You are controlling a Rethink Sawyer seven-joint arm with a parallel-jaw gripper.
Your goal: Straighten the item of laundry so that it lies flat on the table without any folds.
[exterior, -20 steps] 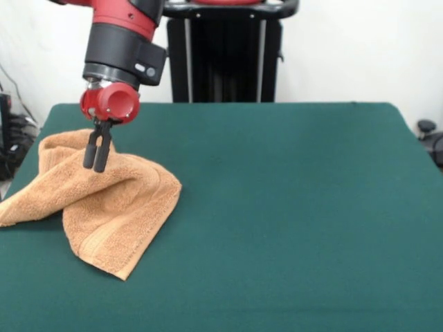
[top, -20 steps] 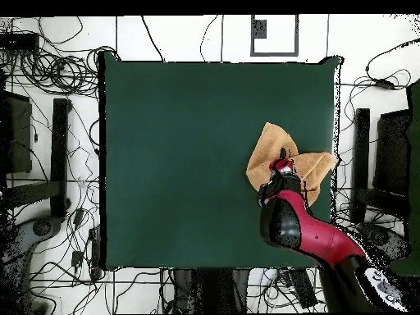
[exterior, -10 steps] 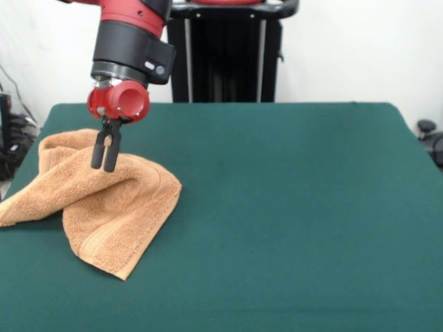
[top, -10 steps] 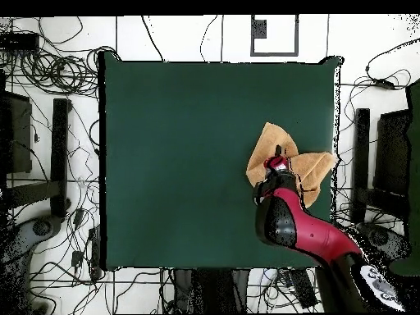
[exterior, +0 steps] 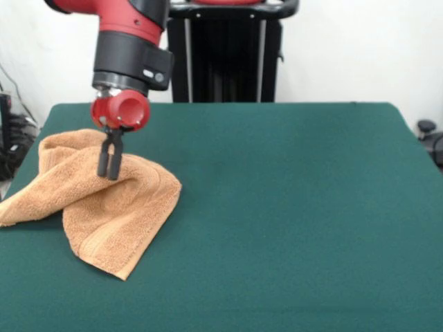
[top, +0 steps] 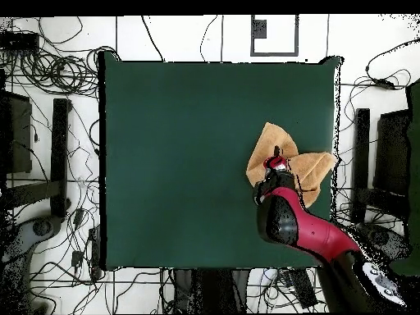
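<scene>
The light orange-tan towel (exterior: 114, 214) lies crumpled and folded over itself at the left edge of the green table (exterior: 291, 207), with one corner hanging off the side. A striped band shows on its near flap. My gripper (exterior: 109, 174) hangs at a slant over the raised fold of the towel, its two black fingers close together and its tips at the cloth's top surface. I see no cloth pinched between the fingers. In the overhead view the towel (top: 289, 164) sits at the right edge of the table (top: 180, 148), partly hidden under my arm and gripper (top: 276, 152).
The black pedestal (exterior: 221, 55) stands behind the table's far edge. Cables (top: 49, 66) and stands surround the table on the floor. The towel lies close to the table's side edge.
My gripper has shifted a little to the right in the front view and come down slightly toward the towel. The towel has kept its shape and place.
</scene>
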